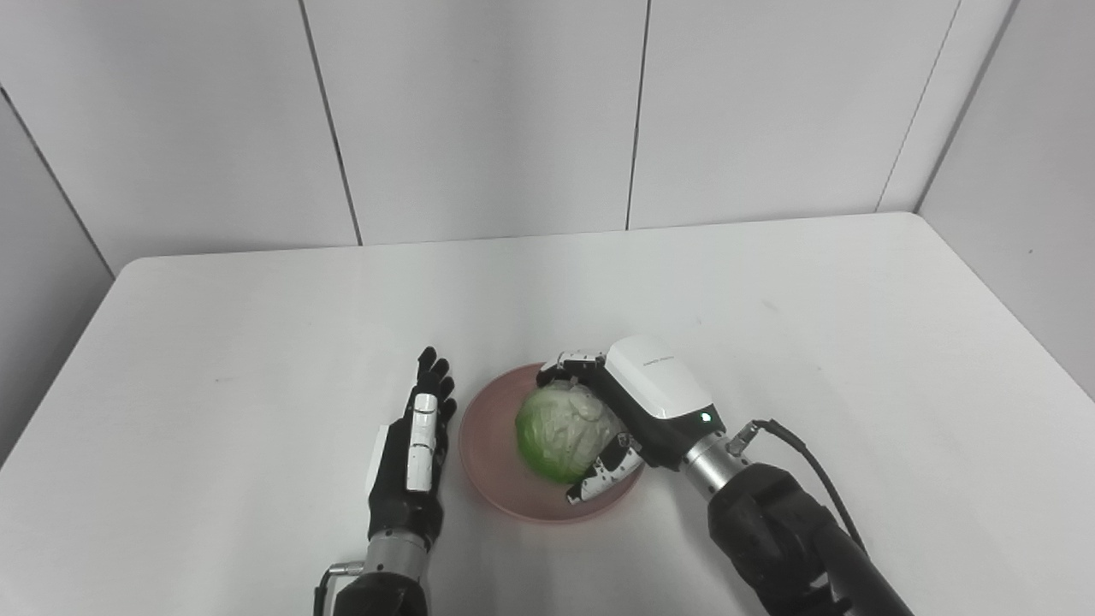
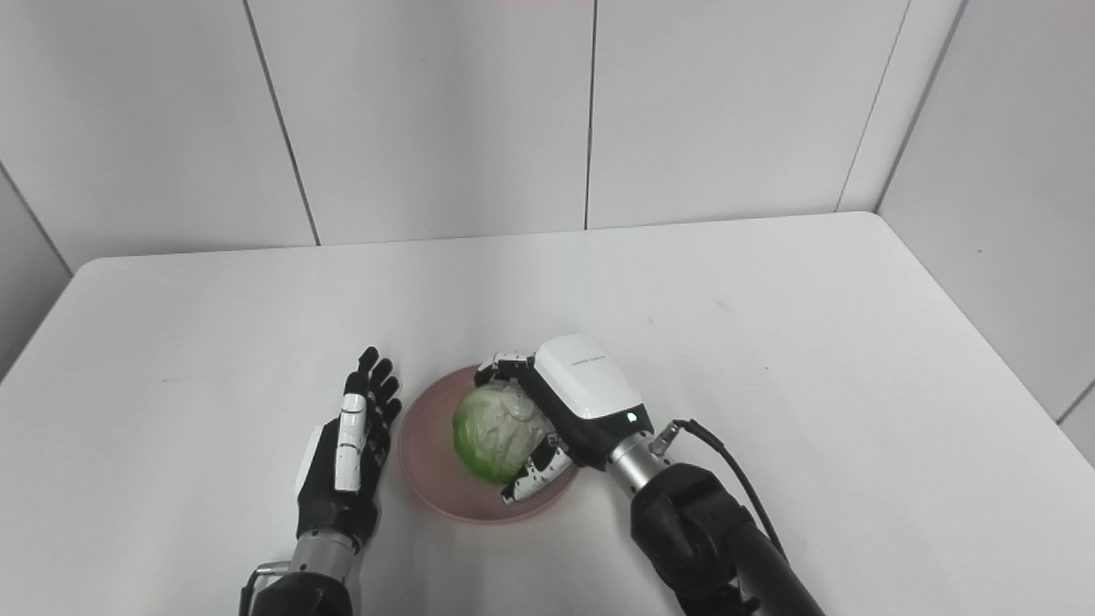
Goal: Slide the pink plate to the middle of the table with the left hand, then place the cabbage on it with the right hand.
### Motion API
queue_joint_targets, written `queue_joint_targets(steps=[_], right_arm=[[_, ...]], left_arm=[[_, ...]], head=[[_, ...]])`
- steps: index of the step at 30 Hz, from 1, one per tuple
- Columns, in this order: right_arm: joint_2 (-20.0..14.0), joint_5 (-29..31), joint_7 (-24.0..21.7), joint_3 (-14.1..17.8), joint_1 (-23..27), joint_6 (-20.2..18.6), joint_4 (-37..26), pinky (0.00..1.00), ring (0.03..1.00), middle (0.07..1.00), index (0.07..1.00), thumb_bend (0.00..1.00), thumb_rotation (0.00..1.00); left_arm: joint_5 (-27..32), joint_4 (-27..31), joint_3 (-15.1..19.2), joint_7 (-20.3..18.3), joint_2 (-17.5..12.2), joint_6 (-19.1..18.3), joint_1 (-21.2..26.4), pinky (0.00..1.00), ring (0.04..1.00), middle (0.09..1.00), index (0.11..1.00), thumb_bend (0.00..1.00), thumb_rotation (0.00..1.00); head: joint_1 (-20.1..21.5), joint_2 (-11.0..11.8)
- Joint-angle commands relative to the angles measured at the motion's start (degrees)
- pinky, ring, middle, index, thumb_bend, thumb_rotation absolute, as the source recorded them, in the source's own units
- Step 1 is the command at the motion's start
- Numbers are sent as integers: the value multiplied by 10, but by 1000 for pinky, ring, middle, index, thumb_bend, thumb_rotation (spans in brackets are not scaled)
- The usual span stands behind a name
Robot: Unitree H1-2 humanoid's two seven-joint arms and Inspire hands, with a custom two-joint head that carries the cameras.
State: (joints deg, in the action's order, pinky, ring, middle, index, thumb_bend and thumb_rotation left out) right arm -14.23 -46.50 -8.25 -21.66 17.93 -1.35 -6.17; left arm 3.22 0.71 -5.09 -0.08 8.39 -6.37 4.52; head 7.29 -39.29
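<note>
The right hand (image 1: 637,411) is wrapped around the cabbage (image 1: 565,432) from its right side: the fingers (image 1: 571,359) curl over the far top of the head, and the thumb (image 1: 603,475) presses in along its near lower side, so the head sits cupped between them against the palm. The grip is closed as far as the round head allows, with the white back of the hand turned upward and to the right.

The cabbage, pale green with a whitish crown, rests in the pink plate (image 1: 492,453), a little right of the plate's centre. Whether its underside bears fully on the plate or is partly carried by the hand cannot be told from these views. The thumb tip lies over the plate's near right rim.

The left hand (image 1: 415,453) holds nothing. Its fingers (image 1: 435,376) are stretched out nearly straight and close together, pointing toward the far edge of the table (image 1: 257,342), with the hand standing on edge and the palm facing the plate. It lies just beside the plate's left rim; a thin strip of table seems to show between them, though contact at the fingertips cannot be ruled out.

The plate sits near the middle of the white table, toward its near edge, between the two hands
</note>
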Motion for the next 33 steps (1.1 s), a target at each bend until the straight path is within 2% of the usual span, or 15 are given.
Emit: queue_joint_targets(steps=[1, 10, 15, 19, 23, 24, 25, 28, 29, 30, 33], right_arm=[[8, -1, 17, 1, 29, 25, 0, 391, 437, 533, 464, 516, 0], [17, -8, 30, -4, 37, 33, 13, 382, 434, 534, 466, 516, 0], [13, -8, 11, -7, 37, 25, 11, 372, 440, 531, 474, 516, 0], [10, 4, 3, -7, 36, 33, 12, 365, 425, 520, 493, 516, 0], [0, 11, -22, -9, 39, 31, 6, 399, 417, 506, 526, 514, 0], [-2, 21, -34, -9, 41, 29, 4, 429, 428, 508, 518, 514, 0], [-6, 34, -48, -8, 44, 27, 3, 455, 490, 508, 506, 517, 0], [-18, 58, -85, -7, 52, 20, -4, 495, 592, 513, 489, 520, 0], [-22, 61, -95, -6, 54, 17, -7, 521, 628, 610, 493, 516, 66], [-26, 64, -105, -6, 56, 13, -10, 534, 647, 660, 495, 514, 100], [-31, 65, -124, -3, 59, 6, -17, 558, 680, 731, 497, 515, 135]], left_arm=[[-8, 2, -11, -5, 3, -5, 7, 1000, 1000, 1000, 1000, 681, 1000], [-13, 6, -14, -6, 8, -3, 7, 1000, 1000, 1000, 1000, 662, 1000], [-17, 7, -16, -3, 10, 1, 6, 1000, 1000, 1000, 1000, 651, 1000], [-14, 8, -15, -5, 9, -4, 8, 1000, 1000, 1000, 1000, 653, 1000], [-15, 8, -15, -4, 7, -5, 9, 1000, 1000, 1000, 1000, 648, 1000], [-17, 9, -16, -4, 7, -4, 8, 1000, 1000, 1000, 1000, 642, 1000], [-21, 7, -17, -3, 5, -1, 9, 1000, 1000, 1000, 1000, 641, 1000], [-26, 7, -17, -2, 6, 1, 9, 1000, 1000, 1000, 1000, 643, 1000], [-24, 8, -16, -3, 7, -1, 8, 1000, 1000, 1000, 1000, 649, 1000], [-23, 8, -15, -5, 6, -1, 8, 1000, 1000, 1000, 1000, 652, 1000], [-21, 8, -14, -6, 5, -4, 9, 1000, 1000, 1000, 1000, 658, 1000]], head=[[-1, 1], [-7, 0], [-11, -1], [-12, -1], [-11, -2], [-11, -3], [-12, -3], [-12, -3], [-12, -3], [-12, -3], [-11, -3]])
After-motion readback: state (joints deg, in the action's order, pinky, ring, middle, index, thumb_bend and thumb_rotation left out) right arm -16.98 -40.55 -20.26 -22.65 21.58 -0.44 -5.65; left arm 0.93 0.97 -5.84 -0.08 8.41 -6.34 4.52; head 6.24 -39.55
